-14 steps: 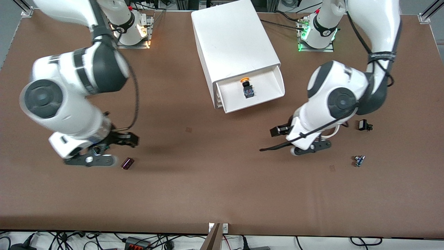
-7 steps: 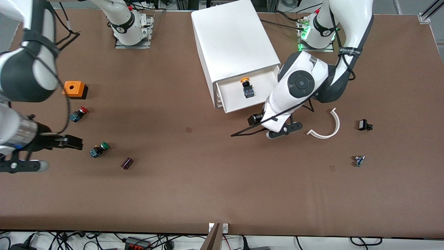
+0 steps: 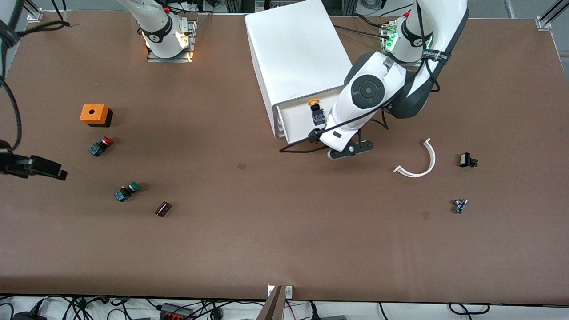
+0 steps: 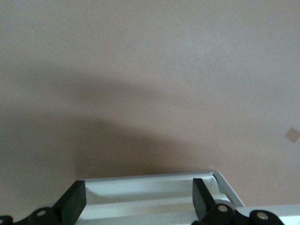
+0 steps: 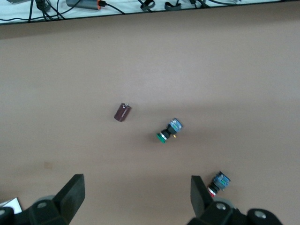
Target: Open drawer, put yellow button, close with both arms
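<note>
Your yellow button [image 3: 315, 102] with round glossy cap lies in the open white drawer [image 3: 294, 122], left claw [image 4: 136, 199] released over its front edge (smooth plastic), right claw [image 5: 136, 194] released over the matte brown tabletop [image 3: 266, 231] near the green button [image 3: 126, 191].

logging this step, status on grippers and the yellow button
Left gripper open at open white drawer's front edge. Right gripper open, over table's right-arm end. Yellow-capped pushbutton in drawer. Nothing blocking.

We see a brown table [image 3: 275, 231], a white cabinet [image 3: 295, 53], a yellow button [image 3: 315, 103] (black body, blue base), an orange box [image 3: 94, 114], red-capped [image 3: 101, 146] and green-capped [image 3: 127, 191] buttons, a maroon cylinder [image 3: 163, 209], and a white arc [image 3: 420, 160].
</note>
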Controlling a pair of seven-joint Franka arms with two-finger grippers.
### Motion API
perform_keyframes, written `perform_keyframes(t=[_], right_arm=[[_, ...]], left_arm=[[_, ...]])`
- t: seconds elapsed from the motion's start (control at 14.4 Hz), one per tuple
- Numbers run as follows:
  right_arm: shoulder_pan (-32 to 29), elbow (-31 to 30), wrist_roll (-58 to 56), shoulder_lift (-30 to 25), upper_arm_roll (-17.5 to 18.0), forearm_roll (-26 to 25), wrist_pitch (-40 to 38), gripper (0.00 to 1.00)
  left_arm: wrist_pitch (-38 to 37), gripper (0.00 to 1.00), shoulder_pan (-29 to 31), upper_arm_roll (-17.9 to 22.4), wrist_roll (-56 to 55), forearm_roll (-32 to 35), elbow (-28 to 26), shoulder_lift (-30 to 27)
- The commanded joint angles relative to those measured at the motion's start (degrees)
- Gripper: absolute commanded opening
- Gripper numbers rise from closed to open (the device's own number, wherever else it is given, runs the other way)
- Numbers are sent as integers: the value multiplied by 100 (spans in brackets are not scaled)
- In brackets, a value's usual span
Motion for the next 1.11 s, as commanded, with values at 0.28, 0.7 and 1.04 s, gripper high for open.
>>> perform_keyframes(t=[0.28, 0.7, 1.04], right_arm=[[-314, -1502, -335, -1290, 313, -479, 166, 100], [-385, -1765, -290, -1509, 437, -594, 113, 100], [-341, -3476, -246, -2624, 428, -717, 823, 100]], left_arm=[[18, 100, 97, -444, -45, -91, -691, -501], [-149, 100, 150, -796, -45, -100, -789, -520], [-316, 100, 158, -787, 43, -100, -719, -528]])
